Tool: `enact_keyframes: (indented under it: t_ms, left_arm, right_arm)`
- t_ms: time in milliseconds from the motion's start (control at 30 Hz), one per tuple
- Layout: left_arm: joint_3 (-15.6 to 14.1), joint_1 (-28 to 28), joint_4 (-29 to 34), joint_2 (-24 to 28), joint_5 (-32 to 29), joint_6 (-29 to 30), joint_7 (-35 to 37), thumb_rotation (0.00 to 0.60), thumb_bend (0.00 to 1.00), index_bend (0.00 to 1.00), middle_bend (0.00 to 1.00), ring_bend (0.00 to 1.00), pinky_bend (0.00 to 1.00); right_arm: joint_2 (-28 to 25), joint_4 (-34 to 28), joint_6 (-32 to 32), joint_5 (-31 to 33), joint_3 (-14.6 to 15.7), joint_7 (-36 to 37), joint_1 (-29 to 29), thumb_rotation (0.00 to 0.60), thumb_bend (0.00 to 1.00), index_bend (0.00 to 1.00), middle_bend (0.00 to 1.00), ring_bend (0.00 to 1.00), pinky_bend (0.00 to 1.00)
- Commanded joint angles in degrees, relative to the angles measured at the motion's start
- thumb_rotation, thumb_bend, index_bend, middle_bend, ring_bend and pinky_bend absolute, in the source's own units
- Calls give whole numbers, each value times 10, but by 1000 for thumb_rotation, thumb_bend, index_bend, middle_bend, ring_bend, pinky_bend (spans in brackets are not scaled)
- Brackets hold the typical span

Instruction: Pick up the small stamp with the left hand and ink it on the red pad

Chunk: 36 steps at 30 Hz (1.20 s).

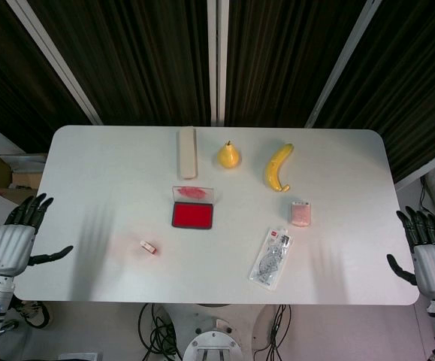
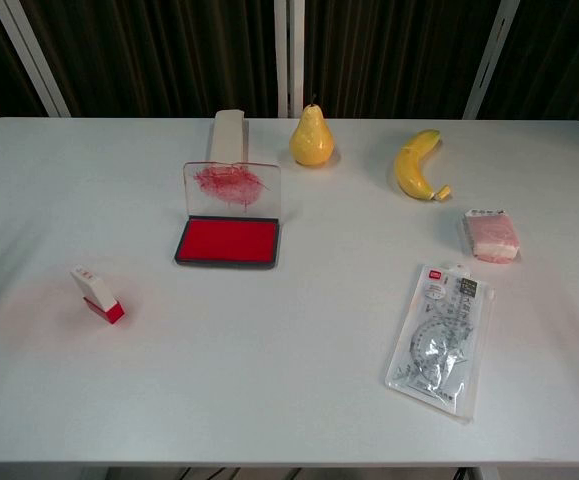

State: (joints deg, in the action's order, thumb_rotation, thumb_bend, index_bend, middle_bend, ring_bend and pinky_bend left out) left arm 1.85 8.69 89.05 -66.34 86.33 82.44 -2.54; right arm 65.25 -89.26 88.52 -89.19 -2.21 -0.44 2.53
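I see the small stamp lying tipped over, right of my empty, spread-fingered left hand, nearer it than the right hand, also spread.

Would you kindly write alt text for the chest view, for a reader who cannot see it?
A small stamp lies tilted on a white table, left of and nearer than an open red ink pad with its clear lid raised. Behind are a beige block, a pear and a banana; at right, a pink eraser and a packaged ruler set.
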Motion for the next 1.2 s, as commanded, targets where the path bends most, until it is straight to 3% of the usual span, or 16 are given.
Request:
enact_keyframes:
  t_ms: [33,300,433,600,700,800,867,967,1067,1200]
  left_arm:
    - [-1,-1,2,0,2,0,5,148,21,17,35,0,163]
    - [-2,1,14,11,14,3,2,173,22,18,35,0,163]
    - [-4,4,17,14,21,1,3,215,23,18,35,0,163]
    - [-10,12,10,14,55,8,31,385,30,18,35,0,183]
    - [-12,17,-4,5,73,13,24,480,34,19,37,48,253]
    - [-14,25,-23,-15,99,21,24,590,36,46,89,245,481]
    - [-19,33,-38,-34,118,18,26,600,48,122,194,512,738]
    - [-43,53,-32,-47,139,-24,31,600,63,201,300,783,953]
    - [-48,74,-51,-76,168,-46,6,600,63,206,313,869,1000]
    - [-51,102,-98,-128,200,-70,-39,600,63,183,264,884,1000]
  right_arm:
    - [9,8,2,-3,-2,-30,1,600,201,0,0,0,0]
    - [15,13,-14,-6,4,-15,6,600,200,0,0,0,0]
    - [13,11,-9,-8,2,-9,5,600,200,0,0,0,0]
    - [7,5,-6,-8,-3,-2,8,600,200,0,0,0,0]
    - [4,2,-9,-10,-2,-3,9,600,200,0,0,0,0]
    - [2,3,-10,-10,-2,-5,9,600,200,0,0,0,0]
    - [2,3,-11,-8,-2,-3,9,600,200,0,0,0,0]
    - [3,6,-9,-7,-2,4,8,600,200,0,0,0,0]
    - [3,11,-19,-4,2,5,9,600,201,0,0,0,0]
    - [5,14,-31,-1,6,8,10,600,201,0,0,0,0]
